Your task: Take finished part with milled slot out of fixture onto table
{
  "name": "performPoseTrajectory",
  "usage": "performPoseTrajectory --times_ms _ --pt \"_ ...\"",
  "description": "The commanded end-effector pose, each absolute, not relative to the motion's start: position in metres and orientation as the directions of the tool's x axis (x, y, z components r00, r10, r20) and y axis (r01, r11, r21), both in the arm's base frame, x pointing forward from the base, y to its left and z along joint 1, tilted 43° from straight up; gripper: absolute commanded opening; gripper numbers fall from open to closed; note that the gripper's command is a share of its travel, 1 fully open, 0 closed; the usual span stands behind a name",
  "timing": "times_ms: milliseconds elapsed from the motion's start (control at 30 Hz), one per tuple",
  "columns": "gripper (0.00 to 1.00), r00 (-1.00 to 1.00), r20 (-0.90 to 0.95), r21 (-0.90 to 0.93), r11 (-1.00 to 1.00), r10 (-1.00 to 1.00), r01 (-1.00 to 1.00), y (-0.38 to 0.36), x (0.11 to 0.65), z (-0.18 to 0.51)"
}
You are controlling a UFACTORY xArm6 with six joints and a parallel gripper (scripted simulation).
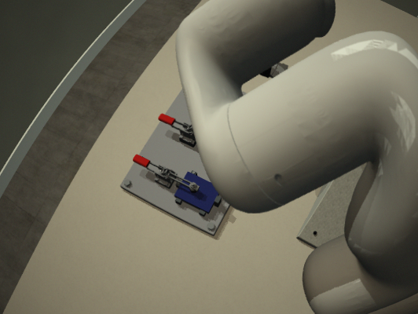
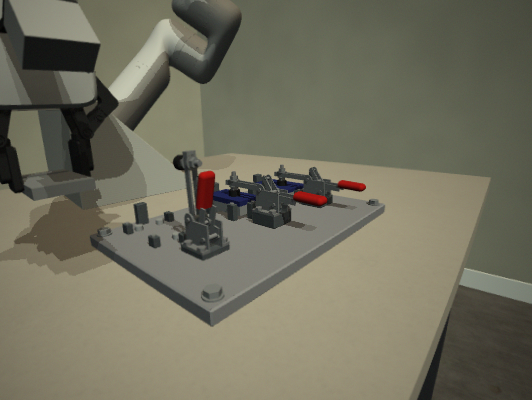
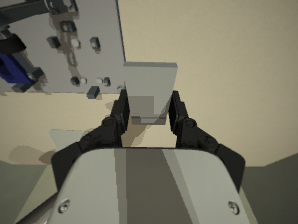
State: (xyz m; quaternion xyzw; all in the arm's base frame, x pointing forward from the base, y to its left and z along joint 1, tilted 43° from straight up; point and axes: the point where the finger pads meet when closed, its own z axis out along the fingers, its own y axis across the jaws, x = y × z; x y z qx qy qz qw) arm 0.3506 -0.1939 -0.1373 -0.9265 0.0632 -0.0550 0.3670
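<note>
My gripper (image 2: 51, 181) (image 3: 149, 99) is shut on the finished part, a plain grey block (image 2: 65, 185) (image 3: 150, 82), held above the table beside the fixture plate's end. Its slot cannot be made out. The grey fixture plate (image 1: 161, 151) (image 2: 280, 255) (image 3: 102, 20) has an empty nest at this end, its clamp with the red handle (image 2: 205, 191) upright and arm raised. The middle blue blank (image 2: 235, 198) (image 3: 14, 70) and the far blue blank (image 1: 206, 192) (image 2: 289, 187) sit in their nests under lowered clamp arms. The arm hides the middle blank in the top view.
The lowered clamps' red handles (image 1: 166, 118) (image 1: 141, 160) (image 2: 310, 198) (image 2: 352, 185) point outward over the plate. Dark locating blocks (image 2: 141, 213) (image 3: 93, 92) stand around the empty nest. A grey speckled base plate (image 1: 326, 220) lies by the robot. Hex bolts (image 2: 212, 292) stand at the fixture's corners.
</note>
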Motion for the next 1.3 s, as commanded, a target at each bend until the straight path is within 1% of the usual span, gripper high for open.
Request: performPoseTrajectory --times_ms 0,1267 --pt "0.00 0.986 0.058 -0.685 -0.725 -0.159 -0.076 -0.1990 0.3512 -0.1394" --pt "0.00 0.986 0.058 -0.685 -0.725 -0.159 -0.076 -0.2050 0.3506 -0.1451"
